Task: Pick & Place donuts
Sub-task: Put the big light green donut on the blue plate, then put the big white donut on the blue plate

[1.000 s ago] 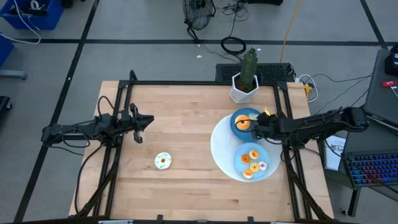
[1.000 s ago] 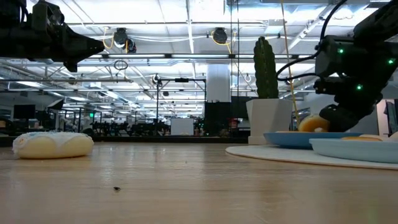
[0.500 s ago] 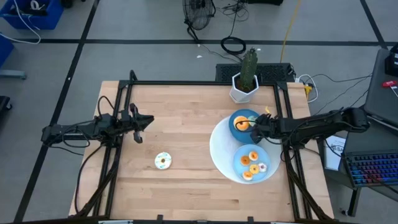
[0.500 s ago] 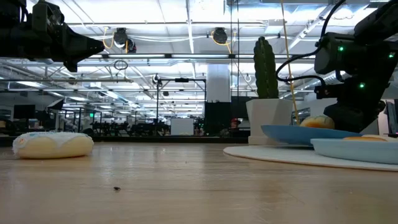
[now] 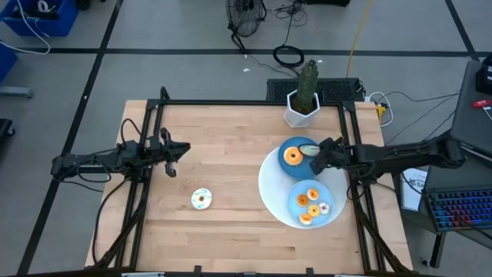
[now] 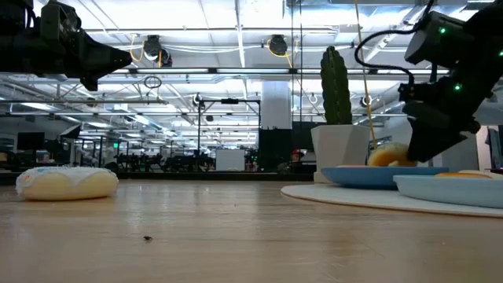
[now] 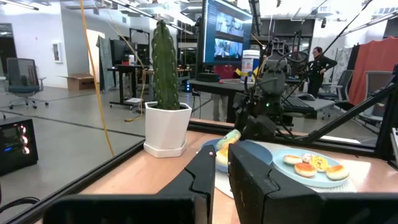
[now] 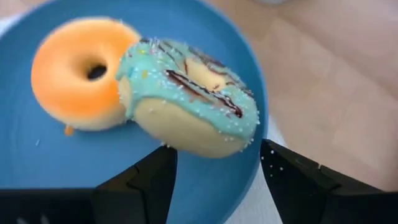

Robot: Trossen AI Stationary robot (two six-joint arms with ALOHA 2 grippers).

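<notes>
Grey workshop flooring is surrounding a pale wood-plank table (image 5: 231, 154) framed by black rails, where two dark jointed arms are reaching inward from opposite sides. Largest on the tabletop is a smooth white disc (image 5: 270, 185) on its right half, carrying two round glossy blue plates, the far plate (image 5: 295, 145) and the near plate (image 5: 326, 206). Behind them a ribbed green cactus (image 5: 308, 79) is standing upright in a white faceted pot (image 5: 299, 112). Stretching almost level from the right edge, the right arm is holding the right gripper (image 5: 320, 151) at the far plate's rim, its fingers spread apart and gripping nothing, as the right wrist view shows. Just ahead of those fingers a teal-iced donut (image 8: 189, 93), sprinkled and striped with chocolate, is lying tilted against a smooth orange-iced donut (image 8: 78, 71) on that plate. On the near plate a cluster of small donuts (image 5: 310, 201) in orange, yellow and white icing is sitting together. Extended high over the table's left side, the left arm is hanging clear of everything, the left gripper (image 5: 177, 149) keeping its fingers nearly together and empty. Near the front of the table, well apart from the plates, a white-iced donut (image 5: 201, 199) is lying flat on the bare wood.
</notes>
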